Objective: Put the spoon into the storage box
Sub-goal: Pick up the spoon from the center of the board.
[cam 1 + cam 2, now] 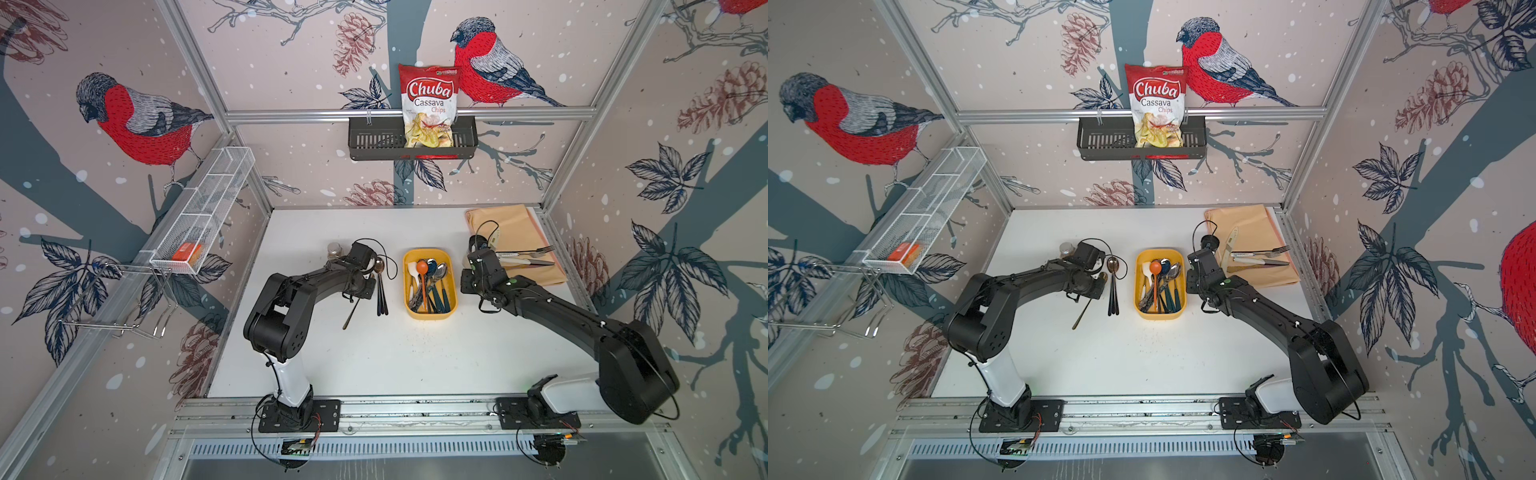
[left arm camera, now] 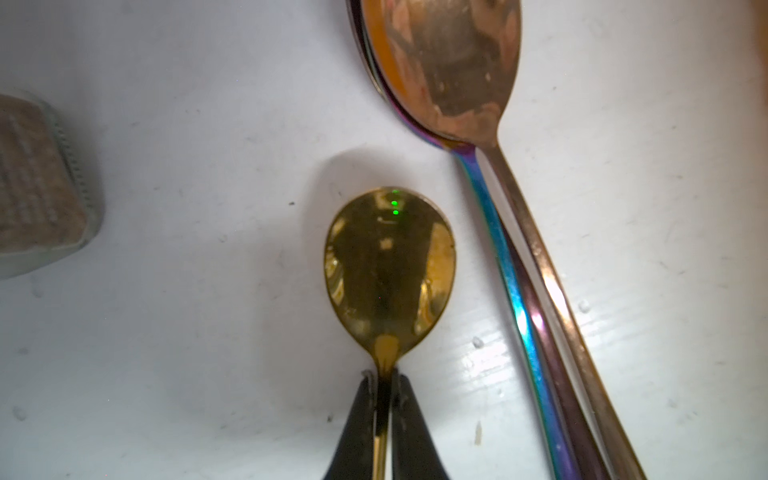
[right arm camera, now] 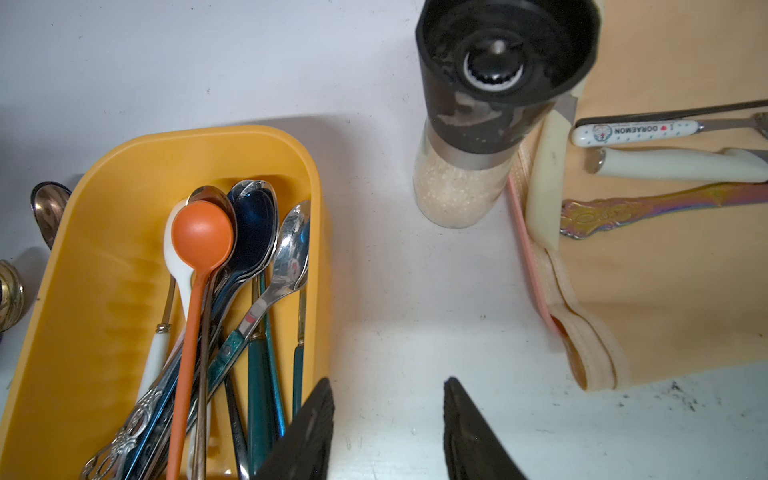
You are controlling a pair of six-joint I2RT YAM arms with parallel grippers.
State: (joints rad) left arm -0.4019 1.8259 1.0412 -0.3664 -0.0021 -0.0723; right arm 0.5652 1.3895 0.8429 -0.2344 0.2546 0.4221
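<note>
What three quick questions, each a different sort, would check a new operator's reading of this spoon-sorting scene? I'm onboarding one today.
1. True or false: the left pincer is shut on the gold spoon.
2. The right pincer is: A open, holding nothing; B shut on a fork; C gripping the grinder.
3. Fill in: the orange spoon lies in the ____ storage box.

Key: 1 true; 2 A; 3 yellow.
</note>
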